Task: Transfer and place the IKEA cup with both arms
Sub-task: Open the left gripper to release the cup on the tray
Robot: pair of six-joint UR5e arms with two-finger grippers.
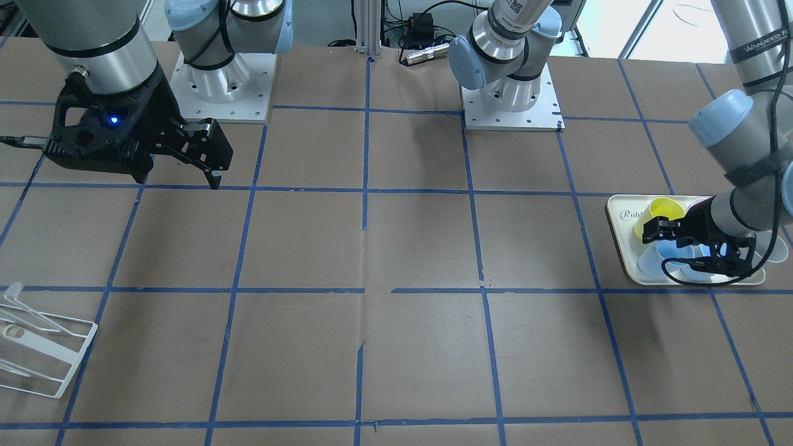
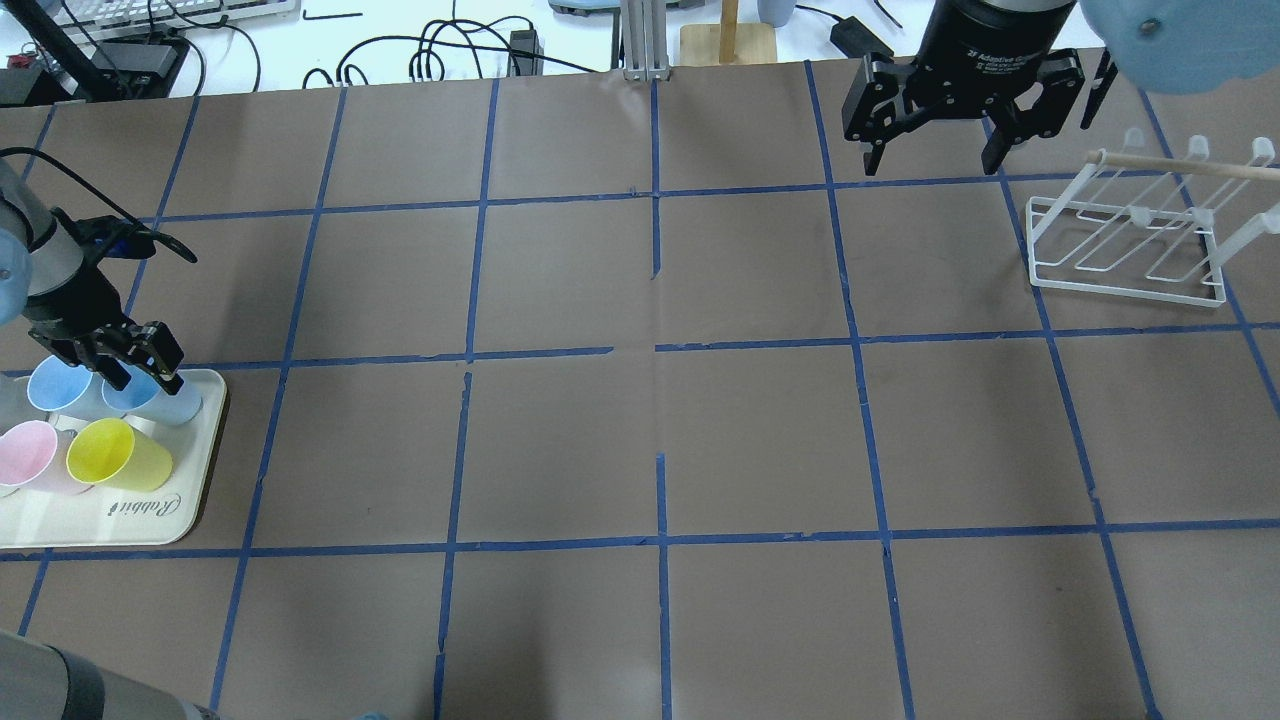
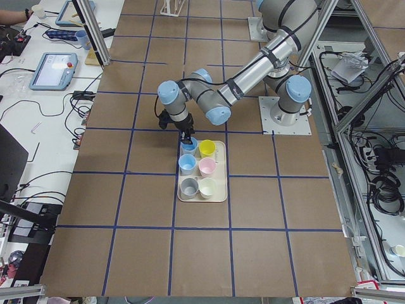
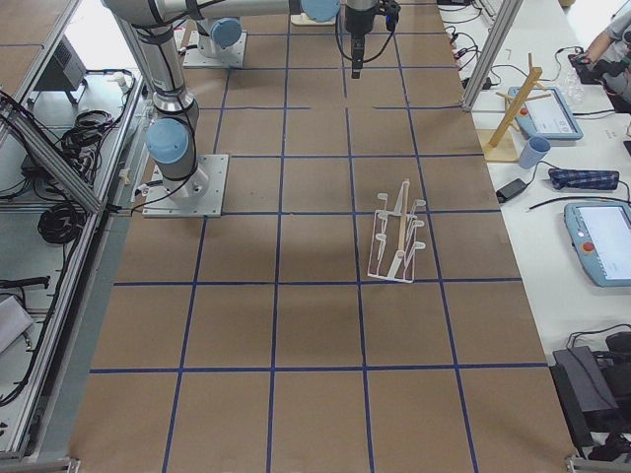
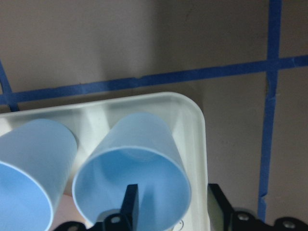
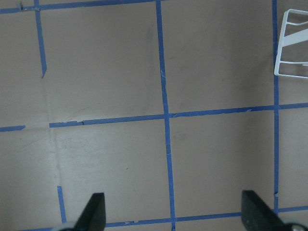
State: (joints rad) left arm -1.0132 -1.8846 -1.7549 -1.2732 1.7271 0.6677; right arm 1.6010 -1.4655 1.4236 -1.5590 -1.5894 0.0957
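Note:
The pale blue IKEA cup (image 5: 134,159) stands upright in the corner of a cream tray (image 5: 195,115), next to a second blue cup (image 5: 29,163). It also shows in the overhead view (image 2: 183,406) and the front view (image 1: 650,260). My left gripper (image 5: 173,209) is open and straddles the cup's wall. One finger (image 5: 130,204) is inside the cup. The other is outside it, over the tray's rim. The left gripper also shows in the overhead view (image 2: 143,368). My right gripper (image 2: 935,150) is open and empty, held above the table near the far edge.
The tray (image 2: 130,520) also holds a yellow cup (image 2: 115,455), a pink cup (image 2: 28,455), and a grey cup (image 3: 188,185). A white wire rack (image 2: 1120,250) stands at the far right, beside my right gripper. The table is brown with a blue tape grid.

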